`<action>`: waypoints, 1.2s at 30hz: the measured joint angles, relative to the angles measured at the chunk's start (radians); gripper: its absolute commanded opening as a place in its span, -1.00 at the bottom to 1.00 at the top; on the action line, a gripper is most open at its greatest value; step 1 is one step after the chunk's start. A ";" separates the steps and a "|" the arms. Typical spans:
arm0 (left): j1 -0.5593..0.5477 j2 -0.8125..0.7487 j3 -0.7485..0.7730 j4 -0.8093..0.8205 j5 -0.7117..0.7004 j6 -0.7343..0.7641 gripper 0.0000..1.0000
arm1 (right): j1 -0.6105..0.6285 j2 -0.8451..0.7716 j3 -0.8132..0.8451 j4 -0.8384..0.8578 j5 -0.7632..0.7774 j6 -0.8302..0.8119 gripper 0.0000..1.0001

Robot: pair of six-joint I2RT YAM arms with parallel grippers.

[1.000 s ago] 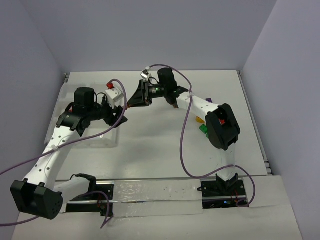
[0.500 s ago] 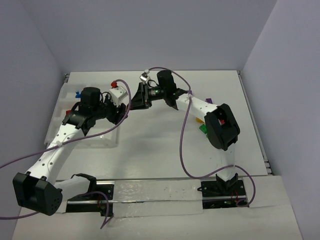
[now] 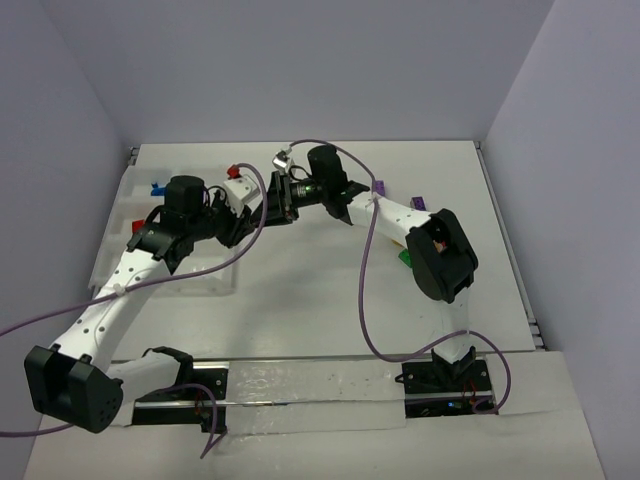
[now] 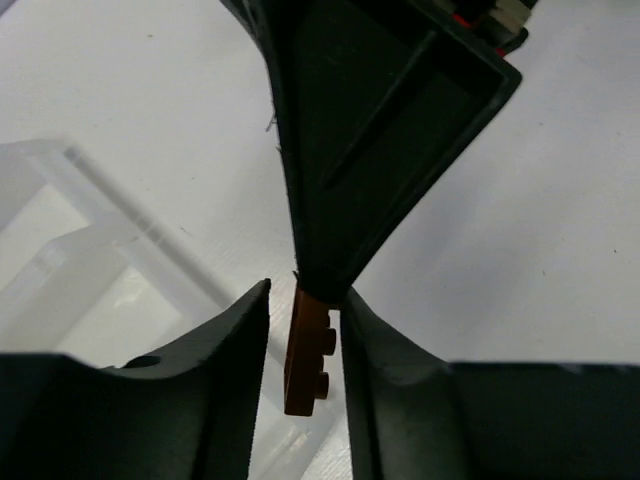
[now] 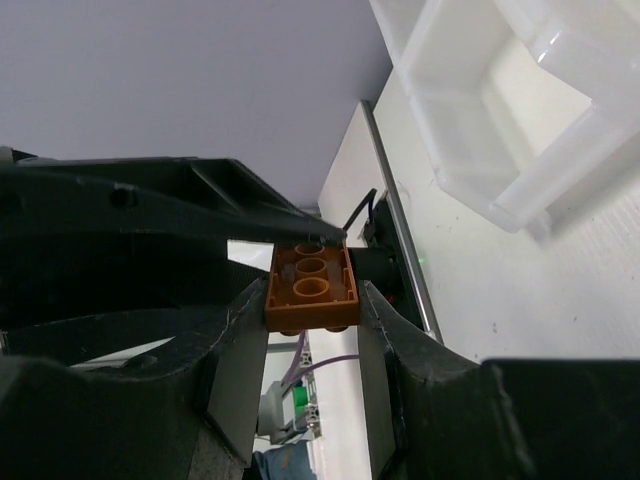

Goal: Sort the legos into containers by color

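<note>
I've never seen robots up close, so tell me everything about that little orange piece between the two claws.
The orange brick is a small, glossy plastic rectangle with three round knobs on one face. It is held in the air, pinched by the right gripper; the left gripper brackets it too, a thin gap showing on one side.

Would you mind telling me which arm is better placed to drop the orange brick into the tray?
Left. Its gripper sits beside the tray, and the orange brick already lies between its fingers.
</note>
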 measured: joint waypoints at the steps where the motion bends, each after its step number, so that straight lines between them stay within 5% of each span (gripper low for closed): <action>1: -0.003 0.000 0.000 -0.007 0.011 0.003 -0.41 | 0.000 0.000 0.000 0.004 0.000 -0.001 -1.00; 7: -0.001 0.008 0.007 -0.044 0.067 0.015 -0.92 | 0.000 -0.001 -0.008 0.011 -0.012 0.014 -1.00; 11: 0.005 0.016 0.010 -0.059 0.085 0.012 -1.00 | 0.000 -0.002 -0.017 0.013 -0.018 0.028 -0.15; 15: 0.075 0.014 0.011 -0.080 0.144 -0.004 -1.00 | 0.000 -0.003 -0.018 0.017 -0.023 0.024 0.20; 18: 0.244 0.003 0.011 -0.141 0.170 0.001 -1.00 | -0.011 -0.013 -0.018 -0.011 -0.031 -0.016 0.48; 24: 0.589 -0.015 0.046 -0.319 0.179 0.103 -1.00 | -0.069 -0.032 0.006 -0.192 0.016 -0.194 0.58; 29: 0.877 0.027 0.082 -0.447 0.160 0.250 -0.91 | -0.100 -0.059 0.048 -0.433 0.224 -0.443 0.60; 36: 0.978 0.153 0.085 -0.443 0.060 0.317 -0.74 | -0.109 -0.114 0.067 -0.625 0.493 -0.682 0.74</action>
